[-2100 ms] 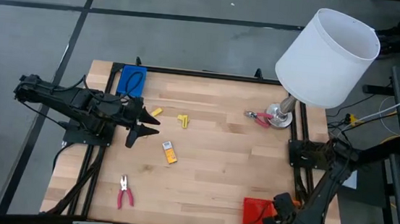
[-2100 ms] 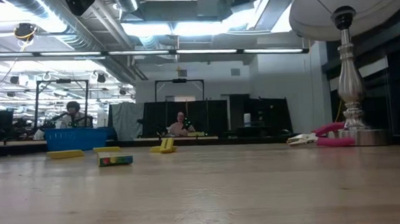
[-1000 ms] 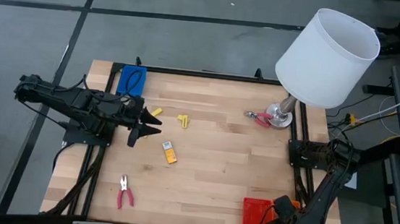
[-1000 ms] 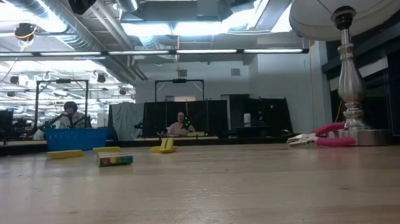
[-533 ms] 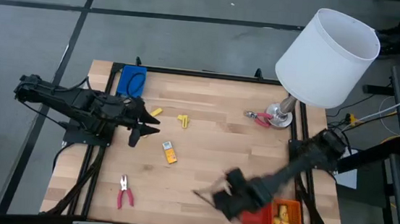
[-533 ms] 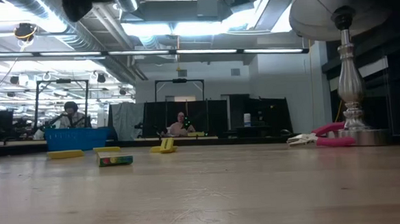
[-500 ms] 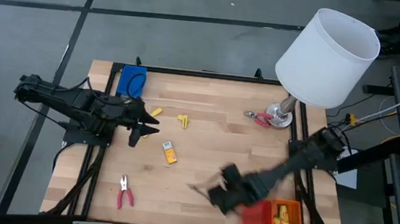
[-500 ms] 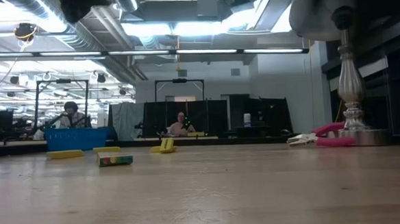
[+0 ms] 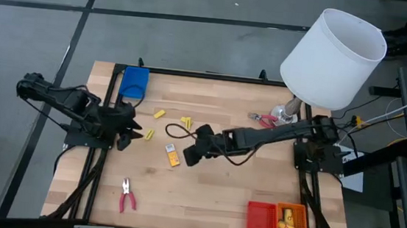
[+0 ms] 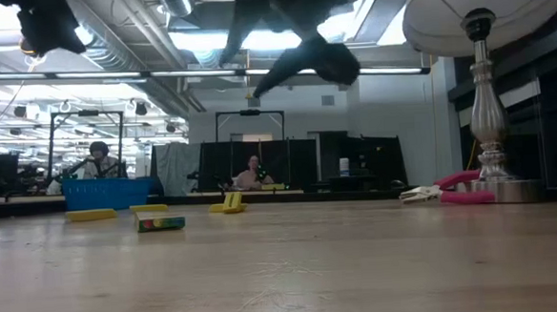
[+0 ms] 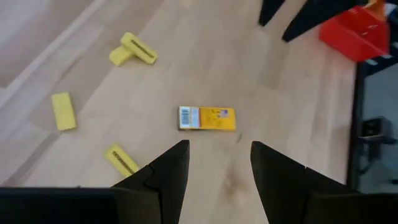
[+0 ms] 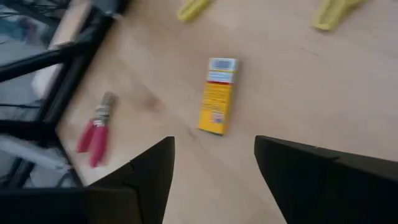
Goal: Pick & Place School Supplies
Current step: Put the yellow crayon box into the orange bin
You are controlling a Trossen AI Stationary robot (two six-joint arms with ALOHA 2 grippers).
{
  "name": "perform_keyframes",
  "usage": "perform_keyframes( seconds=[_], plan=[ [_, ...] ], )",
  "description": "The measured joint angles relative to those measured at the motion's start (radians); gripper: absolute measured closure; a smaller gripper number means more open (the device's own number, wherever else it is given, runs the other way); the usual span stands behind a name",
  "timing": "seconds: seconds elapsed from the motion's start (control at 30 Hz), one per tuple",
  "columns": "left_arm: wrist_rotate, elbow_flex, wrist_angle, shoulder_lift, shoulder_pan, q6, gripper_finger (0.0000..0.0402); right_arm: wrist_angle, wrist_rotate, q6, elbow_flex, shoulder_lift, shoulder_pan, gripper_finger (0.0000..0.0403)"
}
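Note:
A yellow-orange packet (image 9: 173, 155) lies flat on the table's middle, also in the right wrist view (image 12: 217, 96) and the left wrist view (image 11: 207, 118). My right gripper (image 9: 187, 157) hovers open just right of it (image 12: 214, 168). My left gripper (image 9: 134, 132) waits open near the left edge (image 11: 217, 168). Four small yellow pieces (image 9: 159, 114) (image 9: 186, 121) (image 9: 148, 133) lie farther back. One red-handled pliers (image 9: 127, 196) rests near the near-left corner, another (image 9: 266, 119) by the lamp base. More packets (image 9: 290, 225) sit in the orange tray.
A blue tray (image 9: 134, 82) stands at the far-left corner. A red tray (image 9: 260, 224) and an orange tray (image 9: 295, 210) stand side by side at the near edge on the right. The white-shaded lamp (image 9: 334, 59) stands at the far right. Bare wood lies at near centre.
My right arm has swung quickly from the near-right corner, across the table, up to the middle beside the packet, uncovering the trays there. My left gripper has drawn back a little toward the left edge, uncovering a small yellow piece. The supplies have stayed put.

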State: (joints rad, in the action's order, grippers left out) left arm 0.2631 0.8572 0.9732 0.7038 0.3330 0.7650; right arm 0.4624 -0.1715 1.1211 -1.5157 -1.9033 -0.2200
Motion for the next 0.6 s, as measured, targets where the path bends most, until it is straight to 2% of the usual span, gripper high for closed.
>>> perform_keyframes(
  seconds=[0.13, 0.23, 0.33, 0.4, 0.5, 0.6],
  plan=[
    [-0.027, 0.000, -0.012, 0.012, 0.043, -0.059, 0.0233, -0.058, 0.060, -0.001, 0.001, -0.008, -0.012, 0.0176],
    [-0.025, 0.000, -0.014, 0.084, 0.075, -0.154, 0.0232, -0.067, 0.072, -0.004, -0.002, -0.008, -0.044, 0.0176],
    [-0.040, 0.000, -0.041, 0.190, 0.081, -0.286, 0.0229, 0.015, 0.149, -0.001, -0.001, -0.008, -0.085, 0.0176],
    [-0.088, 0.000, -0.072, 0.269, 0.080, -0.389, 0.0224, 0.108, 0.180, 0.020, -0.001, -0.008, -0.124, 0.0176],
    [-0.172, 0.000, -0.109, 0.391, 0.076, -0.533, 0.0216, 0.235, 0.187, 0.064, -0.001, -0.008, -0.185, 0.0176],
    [-0.203, 0.008, -0.113, 0.496, 0.058, -0.667, 0.0207, 0.271, 0.187, 0.130, -0.001, -0.008, -0.223, 0.0176]
  ],
)
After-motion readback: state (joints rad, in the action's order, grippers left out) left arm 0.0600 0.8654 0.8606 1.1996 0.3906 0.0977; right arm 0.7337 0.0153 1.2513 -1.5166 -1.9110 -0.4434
